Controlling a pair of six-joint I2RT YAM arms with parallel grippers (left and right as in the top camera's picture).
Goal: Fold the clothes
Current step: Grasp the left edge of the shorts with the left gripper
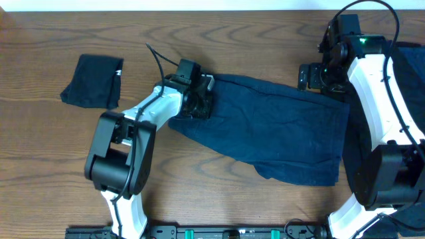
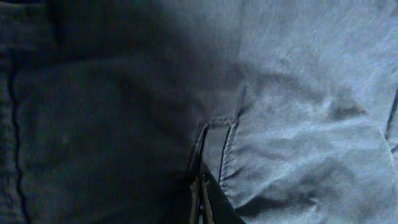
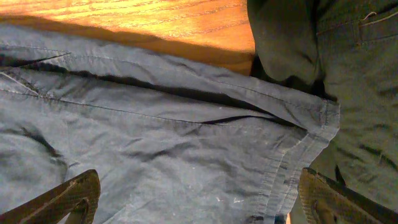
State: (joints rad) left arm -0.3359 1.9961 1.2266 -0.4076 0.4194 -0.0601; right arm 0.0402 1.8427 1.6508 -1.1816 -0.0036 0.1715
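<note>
A navy blue garment (image 1: 279, 136) lies spread flat across the middle of the table. My left gripper (image 1: 198, 101) is at its left end and is shut, pinching a fold of the navy fabric (image 2: 292, 112) between its fingertips (image 2: 200, 198). My right gripper (image 1: 317, 76) hovers over the garment's upper right corner, open and empty (image 3: 199, 205), with its fingers on either side of the hemmed edge (image 3: 186, 143). A folded black garment (image 1: 93, 81) with a small white tag lies at the far left.
A pile of dark clothes (image 1: 413, 73) lies at the right edge under the right arm and also shows in the right wrist view (image 3: 354, 87). Bare wooden table (image 1: 60, 153) surrounds the navy garment except at its right end, which touches the dark clothes.
</note>
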